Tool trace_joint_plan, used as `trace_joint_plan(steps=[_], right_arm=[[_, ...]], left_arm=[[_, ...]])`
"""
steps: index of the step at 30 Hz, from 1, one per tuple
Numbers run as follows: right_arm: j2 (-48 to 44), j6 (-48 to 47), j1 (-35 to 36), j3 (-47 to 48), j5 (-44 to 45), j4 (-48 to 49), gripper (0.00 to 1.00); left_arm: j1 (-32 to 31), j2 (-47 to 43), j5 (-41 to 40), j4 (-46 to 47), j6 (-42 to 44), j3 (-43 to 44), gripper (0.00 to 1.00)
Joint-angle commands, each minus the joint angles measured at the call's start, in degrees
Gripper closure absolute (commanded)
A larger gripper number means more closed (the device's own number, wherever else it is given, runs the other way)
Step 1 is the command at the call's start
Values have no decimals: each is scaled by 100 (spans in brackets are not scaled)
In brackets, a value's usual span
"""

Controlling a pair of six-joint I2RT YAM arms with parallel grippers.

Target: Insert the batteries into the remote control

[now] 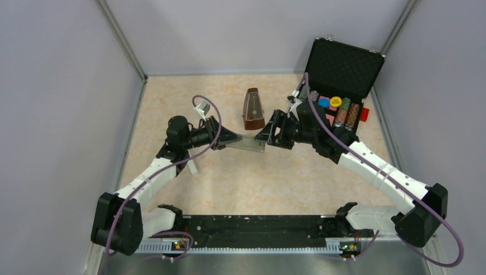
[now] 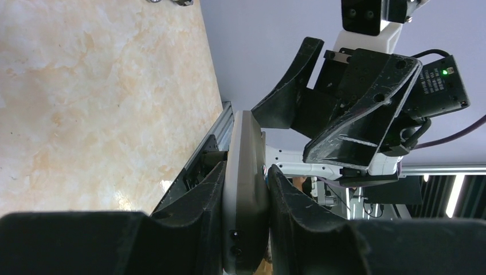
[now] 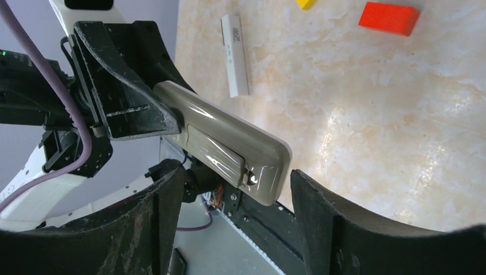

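While left fingers point(image 2: 198, 200) clamp remote control point(image 2: 245, 172), right fingers point(image 3: 329, 223) spread nearby

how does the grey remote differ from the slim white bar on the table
The flat grey remote control is clamped in the left gripper, held off the table; the slim white bar lies flat on it. The remote has rounded corners and a cover panel; the bar has square ends. Both are long rectangular slabs.

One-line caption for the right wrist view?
Left gripper holds the grey remote in mid-air, its free end inside the open right gripper.
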Motion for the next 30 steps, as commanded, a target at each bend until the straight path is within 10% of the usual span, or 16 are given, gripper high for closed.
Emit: trace_joint_plan(steps=[1,8,20,30], right_arm=[[-119,217,-72,-246,-287,577,32],[-114,336,-72,-547,-413,851,36],[-40,508,-67,-813,-549,1108,70],[-459,348,-80,-801,-484,1351,31]], left_arm=[[30,-193,163,605,-211,111,100],[30,-201,228,959,-540,103,100],[34,-289,338,1539,-820,0,100],[30,-727,244,-483,1424,396,100]])
